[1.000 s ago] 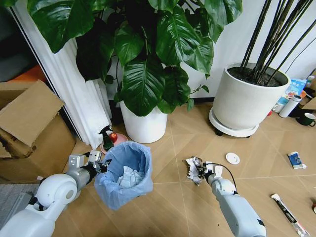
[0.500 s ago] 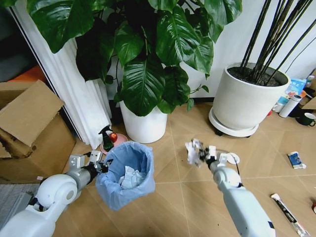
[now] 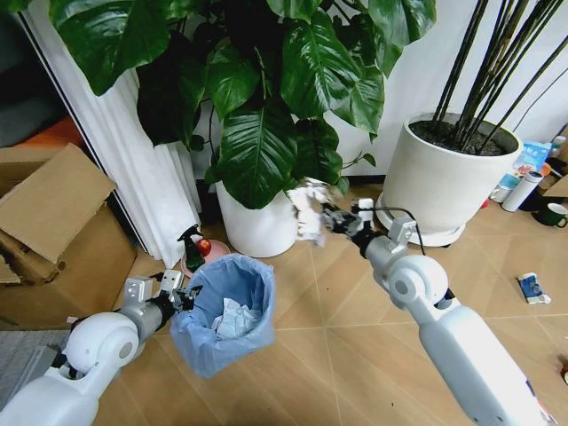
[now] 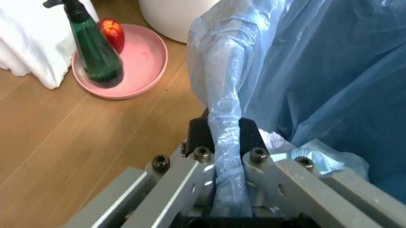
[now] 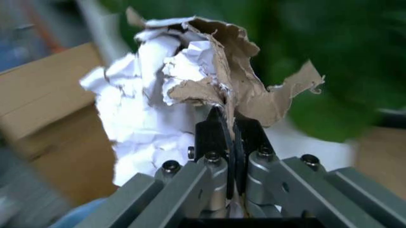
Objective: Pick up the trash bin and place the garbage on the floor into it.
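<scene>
The trash bin [image 3: 224, 312], small and lined with a crinkly light blue bag [image 4: 304, 76], hangs above the floor [image 3: 337, 355] at lower left. My left gripper [image 3: 185, 297] is shut on its rim, the bag pinched between the fingers [image 4: 222, 137]. White crumpled paper lies inside the bin. My right gripper [image 3: 330, 222] is raised in front of the leafy plant, shut on a piece of garbage, a crumpled wad of white and brown paper [image 3: 307, 209] [image 5: 184, 95]. The wad is up and to the right of the bin's opening. A blue packet [image 3: 531, 286] lies on the floor at right.
A white planter [image 3: 257, 229] with a big leafy plant stands behind the bin, a larger white planter [image 3: 444, 182] at right. A pink dish with a green spray bottle [image 4: 95, 52] sits beside the bin. Cardboard boxes [image 3: 53, 240] stand at left. A white bottle and mug [image 3: 541, 200] are far right.
My right arm has lifted the crumpled paper off the floor and swung it up and left, toward the plant. The bin and left gripper have stayed put.
</scene>
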### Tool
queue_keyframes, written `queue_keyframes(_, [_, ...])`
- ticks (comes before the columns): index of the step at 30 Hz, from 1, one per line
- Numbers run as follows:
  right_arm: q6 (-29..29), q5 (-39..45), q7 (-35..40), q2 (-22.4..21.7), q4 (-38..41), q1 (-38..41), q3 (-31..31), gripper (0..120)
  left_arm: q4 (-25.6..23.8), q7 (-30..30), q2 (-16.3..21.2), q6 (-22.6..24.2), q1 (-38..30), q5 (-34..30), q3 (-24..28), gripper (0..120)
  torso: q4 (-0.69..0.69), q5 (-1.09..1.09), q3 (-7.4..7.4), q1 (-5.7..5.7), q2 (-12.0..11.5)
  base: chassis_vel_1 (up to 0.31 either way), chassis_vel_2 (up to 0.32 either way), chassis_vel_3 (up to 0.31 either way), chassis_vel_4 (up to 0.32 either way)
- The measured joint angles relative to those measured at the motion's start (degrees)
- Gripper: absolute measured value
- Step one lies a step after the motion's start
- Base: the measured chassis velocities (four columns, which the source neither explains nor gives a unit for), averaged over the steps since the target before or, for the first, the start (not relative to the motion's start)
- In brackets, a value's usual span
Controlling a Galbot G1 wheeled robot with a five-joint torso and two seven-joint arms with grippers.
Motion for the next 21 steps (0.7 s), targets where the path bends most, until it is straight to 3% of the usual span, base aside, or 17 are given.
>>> queue_keyframes(10, [-0.69, -0.41, -1.75, -1.61, 3.66, 3.25, -14.21, 0, 0.39, -0.21, -0.44, 0.18, -0.57, 0.05, 0.77, 0, 0.00, 0.00, 0.00, 0.00, 0.00, 0.000, 0.000, 0.000, 0.000])
queue_keyframes(17, [-1.48, -1.65, -4.00, -2.58, 2.38, 5.58, -18.85, 0, 0.58, -0.22, -0.85, 0.19, -0.34, 0.07, 0.65, 0, 0.00, 0.00, 0.00, 0.00, 0.00, 0.000, 0.000, 0.000, 0.000])
queue_keyframes(19, [-1.64, -1.90, -4.23, -2.56, 1.84, 5.61, -19.13, 2, 0.64, -0.22, -1.00, 0.19, -0.37, 0.07, 0.65, 0, 0.00, 0.00, 0.00, 0.00, 0.00, 0.000, 0.000, 0.000, 0.000])
queue_keyframes(21, [-1.66, -2.47, -4.29, -2.37, 0.94, 5.37, -19.45, 12, 0.70, -0.22, -1.14, 0.20, -0.46, 0.05, 0.67, 0, 0.00, 0.00, 0.00, 0.00, 0.00, 0.000, 0.000, 0.000, 0.000])
